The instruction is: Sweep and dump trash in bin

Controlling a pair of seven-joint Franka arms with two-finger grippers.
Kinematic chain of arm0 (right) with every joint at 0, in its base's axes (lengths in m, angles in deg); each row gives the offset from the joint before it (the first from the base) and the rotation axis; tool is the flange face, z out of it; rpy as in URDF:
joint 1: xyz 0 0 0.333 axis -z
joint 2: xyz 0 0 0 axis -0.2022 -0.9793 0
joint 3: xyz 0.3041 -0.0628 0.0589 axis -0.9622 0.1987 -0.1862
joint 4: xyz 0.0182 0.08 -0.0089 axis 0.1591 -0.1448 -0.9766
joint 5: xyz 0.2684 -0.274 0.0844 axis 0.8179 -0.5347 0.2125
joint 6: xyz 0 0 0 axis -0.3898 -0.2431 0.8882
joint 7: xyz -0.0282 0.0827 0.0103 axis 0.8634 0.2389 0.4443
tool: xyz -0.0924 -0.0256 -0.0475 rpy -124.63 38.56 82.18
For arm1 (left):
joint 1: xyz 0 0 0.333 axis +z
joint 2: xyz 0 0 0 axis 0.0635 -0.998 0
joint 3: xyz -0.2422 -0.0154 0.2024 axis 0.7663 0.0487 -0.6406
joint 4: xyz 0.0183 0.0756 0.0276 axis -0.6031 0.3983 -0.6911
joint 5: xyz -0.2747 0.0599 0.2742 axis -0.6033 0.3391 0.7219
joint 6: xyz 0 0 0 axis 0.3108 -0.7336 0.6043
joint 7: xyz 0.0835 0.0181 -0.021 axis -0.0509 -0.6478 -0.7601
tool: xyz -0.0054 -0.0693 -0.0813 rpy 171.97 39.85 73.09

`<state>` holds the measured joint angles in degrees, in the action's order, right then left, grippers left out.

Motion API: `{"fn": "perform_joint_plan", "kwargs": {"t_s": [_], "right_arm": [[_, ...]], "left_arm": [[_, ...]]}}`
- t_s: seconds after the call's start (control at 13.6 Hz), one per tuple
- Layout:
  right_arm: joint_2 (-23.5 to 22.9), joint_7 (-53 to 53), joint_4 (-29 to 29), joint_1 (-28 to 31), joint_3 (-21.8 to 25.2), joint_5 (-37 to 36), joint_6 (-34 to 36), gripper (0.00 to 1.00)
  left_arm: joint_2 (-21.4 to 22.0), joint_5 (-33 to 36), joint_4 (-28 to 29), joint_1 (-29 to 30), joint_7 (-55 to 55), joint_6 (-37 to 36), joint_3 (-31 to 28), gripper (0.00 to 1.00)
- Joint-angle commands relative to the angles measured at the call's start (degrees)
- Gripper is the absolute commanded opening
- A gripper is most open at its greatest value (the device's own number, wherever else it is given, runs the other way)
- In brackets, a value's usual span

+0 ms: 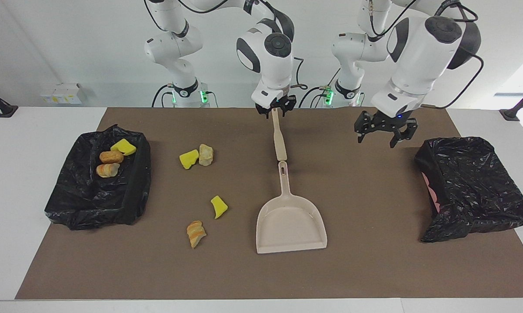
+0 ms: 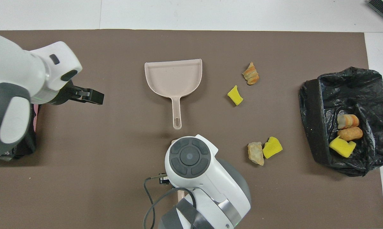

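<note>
My right gripper (image 1: 275,111), partly open, is above the brush (image 1: 280,141) at its table-edge end, long axis toward the dustpan (image 1: 291,224); my left gripper (image 1: 384,132), spread, moves over the mat (image 1: 374,261).

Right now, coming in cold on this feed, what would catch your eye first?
Probably the beige dustpan lying empty mid-mat, with the right gripper in the air above a brush handle just nearer the robots. Next, four trash chunks loose on the mat beside a black bin holding three more. The left gripper, open, hangs by the second bin.
</note>
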<state>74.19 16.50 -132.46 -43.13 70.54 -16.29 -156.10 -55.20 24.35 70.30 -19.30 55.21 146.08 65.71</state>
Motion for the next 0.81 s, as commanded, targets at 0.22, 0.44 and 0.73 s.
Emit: {"fn": "perform_joint_plan", "kwargs": {"t_s": [0.22,0.44,0.73], "right_arm": [[2.9,-5.7,-14.3,-7.0,0.2,1.9,-12.5,0.74],[1.3,-6.0,-15.5,-8.3,0.2,1.9,-13.9,0.73],[1.3,-7.6,-15.5,-8.4,0.2,1.9,-14.1,0.51]], "left_arm": [[-7.7,1.3,0.5,-9.5,-10.8,8.2,-0.9,1.00],[-11.5,3.7,0.4,-12.9,-16.2,13.6,-0.9,1.00],[-15.5,3.7,0.3,-15.7,-21.2,19.3,-0.8,1.00]]}}
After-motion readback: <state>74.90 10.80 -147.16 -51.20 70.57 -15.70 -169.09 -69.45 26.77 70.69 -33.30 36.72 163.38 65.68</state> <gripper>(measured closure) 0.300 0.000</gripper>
